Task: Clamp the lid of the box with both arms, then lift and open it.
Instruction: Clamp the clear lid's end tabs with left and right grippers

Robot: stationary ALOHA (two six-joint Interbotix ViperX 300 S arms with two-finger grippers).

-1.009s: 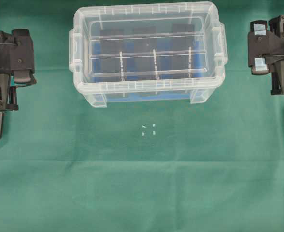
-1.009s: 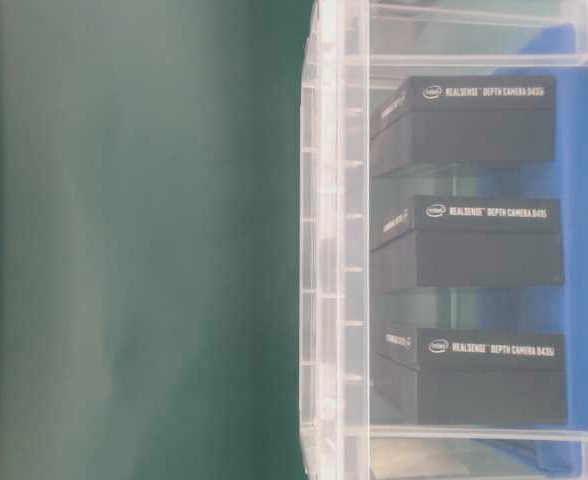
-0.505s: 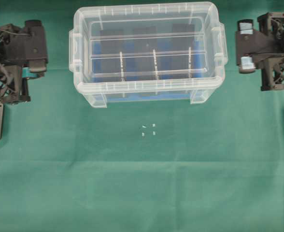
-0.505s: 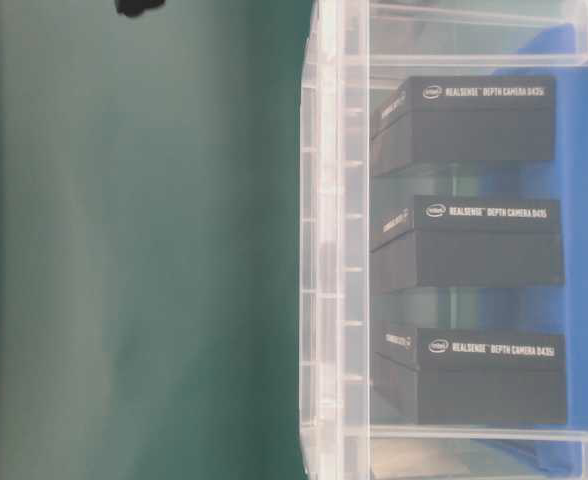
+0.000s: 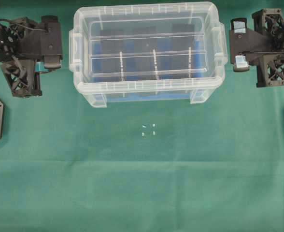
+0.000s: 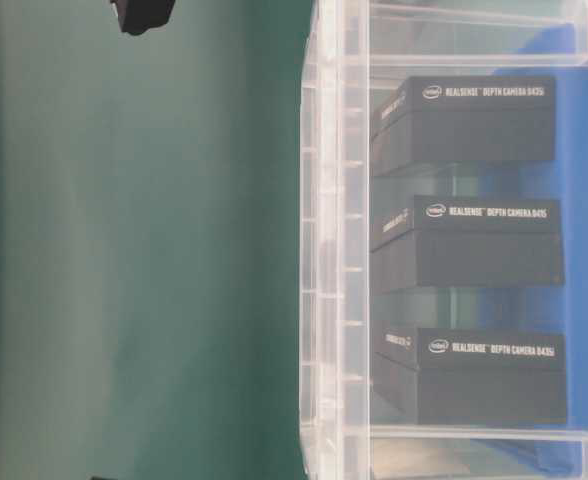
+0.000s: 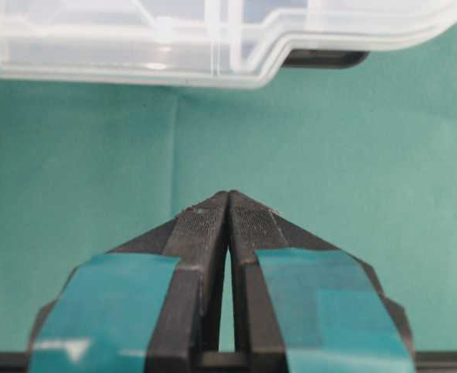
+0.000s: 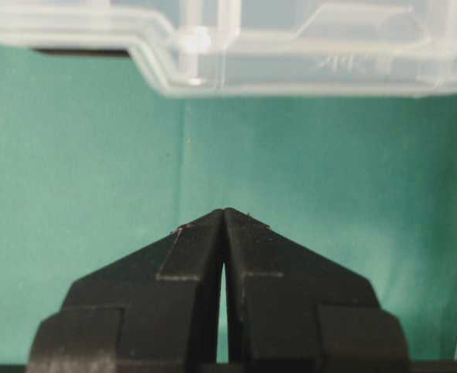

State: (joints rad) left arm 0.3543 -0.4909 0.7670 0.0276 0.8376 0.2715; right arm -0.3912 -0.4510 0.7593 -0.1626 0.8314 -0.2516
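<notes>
Overhead view: box (image 5: 147, 92) at 12 o'clock on the green cloth (image 5: 142, 183), lid (image 5: 147, 48) seated on top; left gripper (image 5: 52, 41) at 9 o'clock of the box and right gripper (image 5: 238, 43) at 3 o'clock, each near but apart from it; small white marks (image 5: 149, 129) lie at 6 o'clock of the box. Table-level view: box wall at right, three black blocks (image 6: 464, 240) stacked against a blue liner (image 6: 584, 250). Left wrist view: jaws pressed together, holding nothing; teal tape (image 7: 104, 303) on the fingers; lid edge at 12 o'clock. Right wrist view: jaws likewise closed and empty, lid edge at 12 o'clock.
</notes>
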